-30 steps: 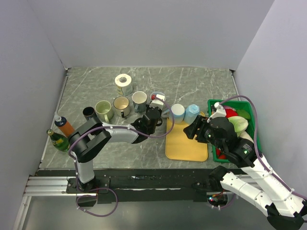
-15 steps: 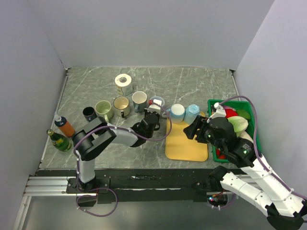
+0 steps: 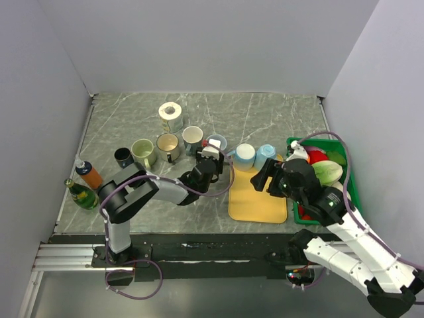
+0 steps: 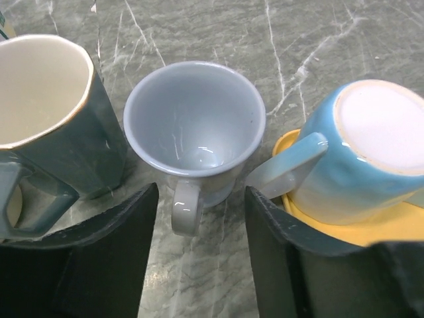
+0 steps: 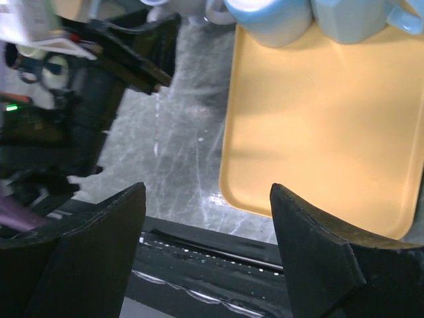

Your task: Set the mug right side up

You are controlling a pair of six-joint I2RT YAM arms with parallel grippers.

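mug [image 4: 194, 129]: upright, mouth up, just ahead of left gripper [image 4: 199, 197], handle between its fingers | left gripper: parted, gripping nothing | right gripper [image 5: 207, 199]: parted, empty, above yellow tray [image 5: 318, 119] | step: set-down, looks righted; next: back straight off, clear of handle
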